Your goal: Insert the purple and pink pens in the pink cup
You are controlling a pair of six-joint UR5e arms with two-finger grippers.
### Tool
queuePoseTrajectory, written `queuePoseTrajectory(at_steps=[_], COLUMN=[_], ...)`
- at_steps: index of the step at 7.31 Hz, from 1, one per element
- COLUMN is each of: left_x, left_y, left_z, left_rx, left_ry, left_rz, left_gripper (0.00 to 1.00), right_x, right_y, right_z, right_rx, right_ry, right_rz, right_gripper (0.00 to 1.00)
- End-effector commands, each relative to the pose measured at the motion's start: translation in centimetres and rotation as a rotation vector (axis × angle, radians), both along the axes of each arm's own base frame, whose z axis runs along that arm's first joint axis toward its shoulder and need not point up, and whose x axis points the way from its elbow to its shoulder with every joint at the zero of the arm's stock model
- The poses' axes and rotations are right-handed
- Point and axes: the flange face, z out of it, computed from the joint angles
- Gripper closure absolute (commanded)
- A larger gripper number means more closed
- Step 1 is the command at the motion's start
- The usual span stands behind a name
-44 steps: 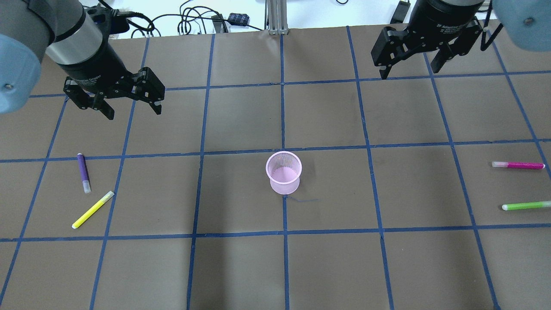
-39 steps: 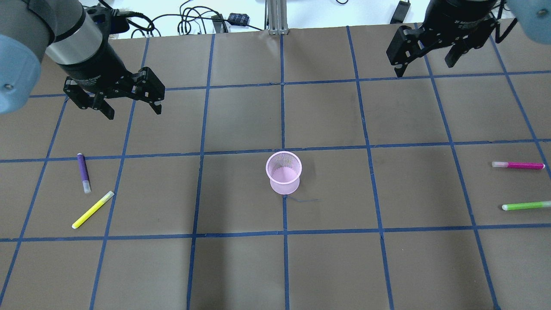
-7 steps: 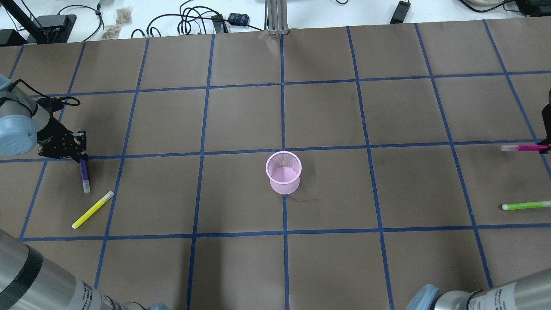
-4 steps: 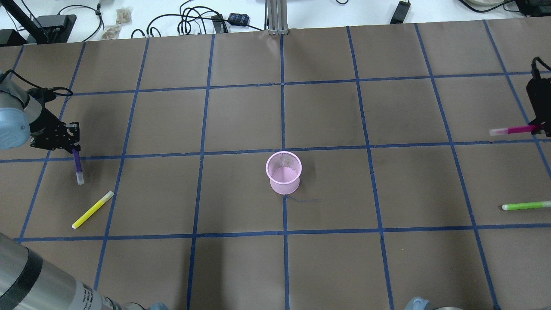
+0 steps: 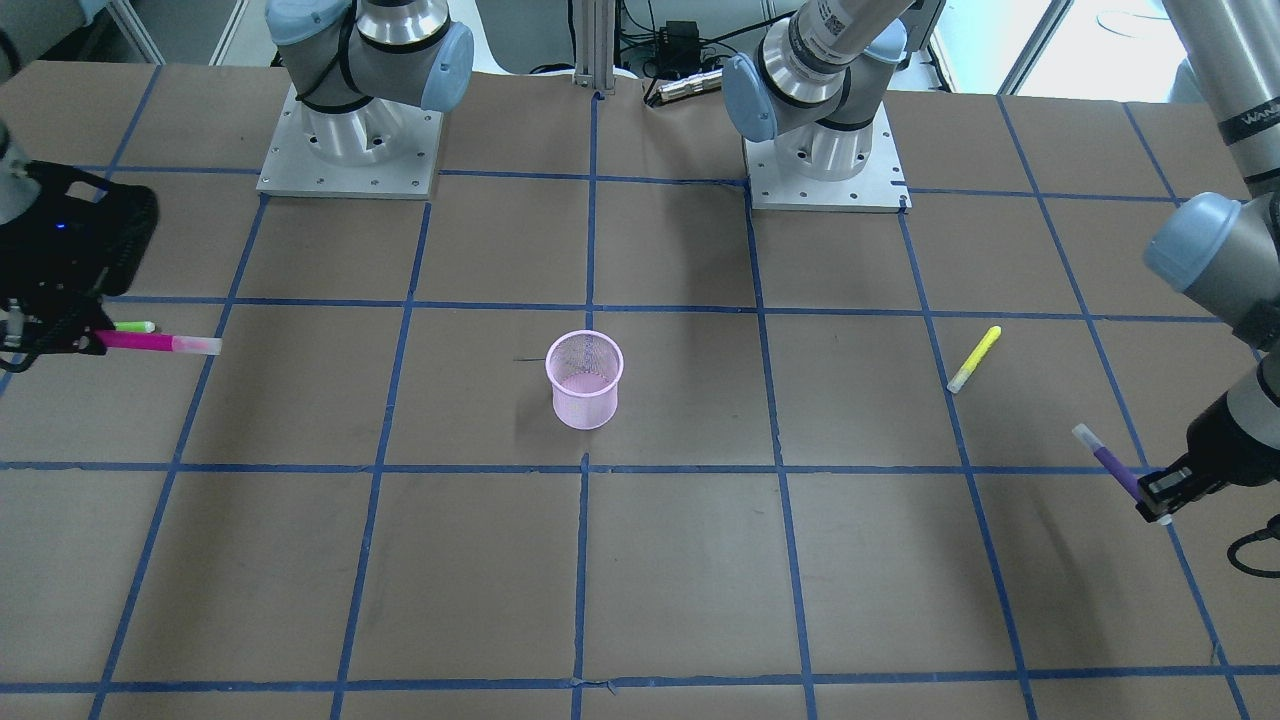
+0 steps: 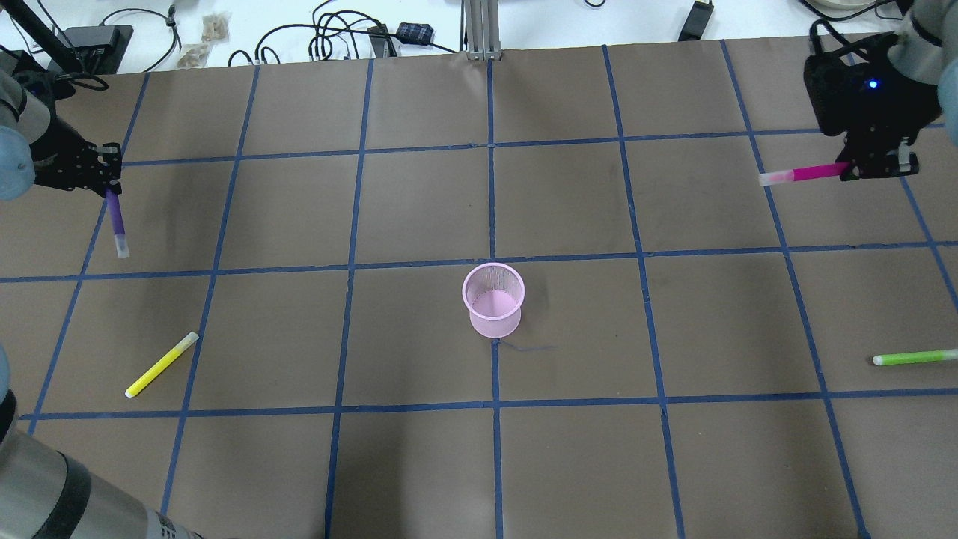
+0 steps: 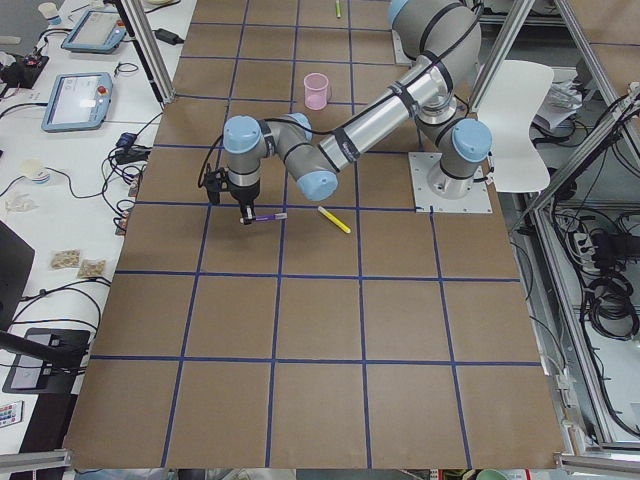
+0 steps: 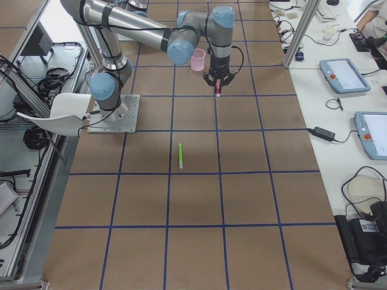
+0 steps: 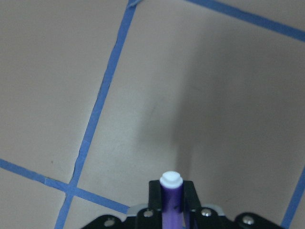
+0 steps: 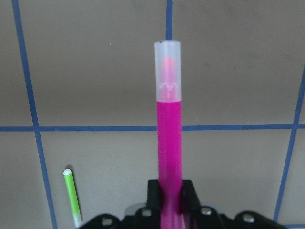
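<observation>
The pink mesh cup (image 6: pixel 492 300) stands upright at the table's middle, empty; it also shows in the front view (image 5: pixel 585 379). My left gripper (image 6: pixel 111 189) is shut on the purple pen (image 6: pixel 117 223), held above the table at the far left, also seen in the front view (image 5: pixel 1112 464) and the left wrist view (image 9: pixel 171 200). My right gripper (image 6: pixel 853 171) is shut on the pink pen (image 6: pixel 801 175), held level above the table at the far right, its clear cap pointing toward the centre; it shows in the right wrist view (image 10: pixel 169 138) too.
A yellow pen (image 6: pixel 162 364) lies on the table at the left. A green pen (image 6: pixel 914 358) lies at the right edge, also in the right wrist view (image 10: pixel 72 196). Cables and boxes lie beyond the table's far edge.
Both arms have lifted their pens off the table. The purple pen rose and moved away from the yellow pen; the pink pen rose and shifted inward.
</observation>
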Motion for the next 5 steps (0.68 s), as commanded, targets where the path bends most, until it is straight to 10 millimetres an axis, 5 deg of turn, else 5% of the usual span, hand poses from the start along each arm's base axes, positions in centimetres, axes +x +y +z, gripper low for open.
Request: queuePoseTrajectory(at_steps=[1, 3, 5], left_x=[-6.8, -13.2, -18.1], left_y=[-0.5, -0.5, 0.2], left_z=[3.7, 5.4, 6.4], left_rx=[-0.061, -0.096, -0.118], left_ry=[-0.006, 0.013, 0.03], left_rz=[0.006, 0.041, 0.06], left_gripper=[1.0, 1.0, 1.0], right_x=[13.5, 22.7, 29.4], right_y=[1.8, 3.7, 5.5], right_z=[1.2, -1.5, -4.9], right_rx=[-0.041, -0.051, -0.07], right_ry=[0.043, 0.096, 0.16], right_rz=[-0.03, -0.049, -0.095], right_gripper=[0.96, 0.94, 0.93])
